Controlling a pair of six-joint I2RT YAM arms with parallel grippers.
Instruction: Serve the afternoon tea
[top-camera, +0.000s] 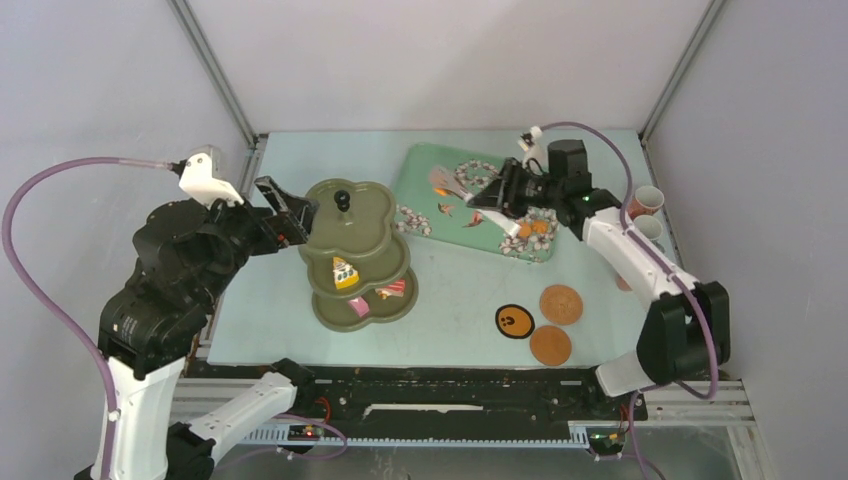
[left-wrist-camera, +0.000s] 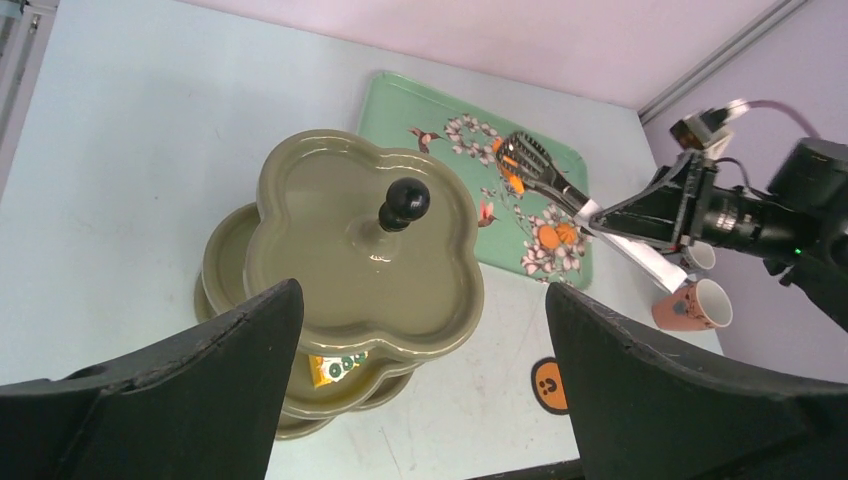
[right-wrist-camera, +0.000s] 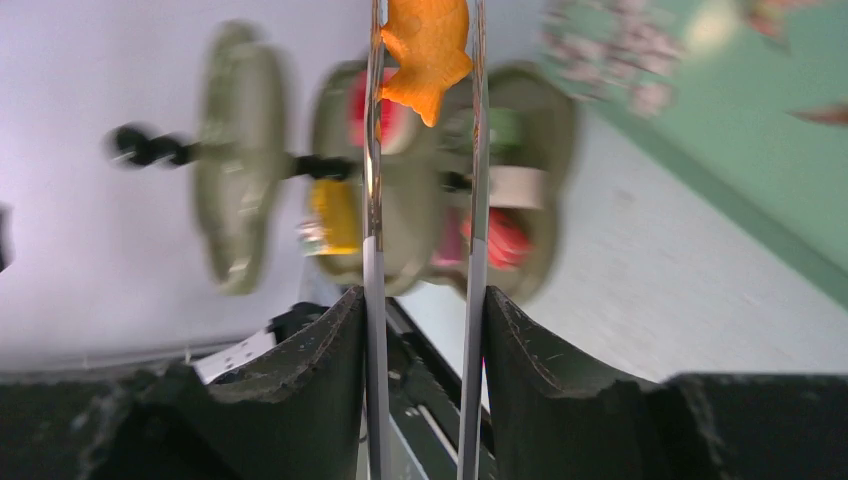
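The olive-green three-tier stand (top-camera: 352, 222) stands left of centre and holds a yellow pastry (top-camera: 344, 272), a pink one (top-camera: 358, 306) and a red one (top-camera: 392, 290). My left gripper (top-camera: 290, 213) is open and empty beside the stand's top tier (left-wrist-camera: 360, 250). My right gripper (top-camera: 507, 192) is shut on the metal tongs (top-camera: 465, 188) over the mint-green tray. The tongs (right-wrist-camera: 372, 200) pinch an orange fish-shaped pastry (right-wrist-camera: 427, 50). More orange pastries (top-camera: 535, 229) lie on the tray. Three cups (top-camera: 645, 201) stand at the right edge. Three coasters (top-camera: 560, 304) lie at front right.
The mint-green floral tray (top-camera: 425, 165) lies at the back, right of the stand. A black-rimmed orange face coaster (top-camera: 513, 320) lies left of the two brown ones. The frame posts stand at the back corners.
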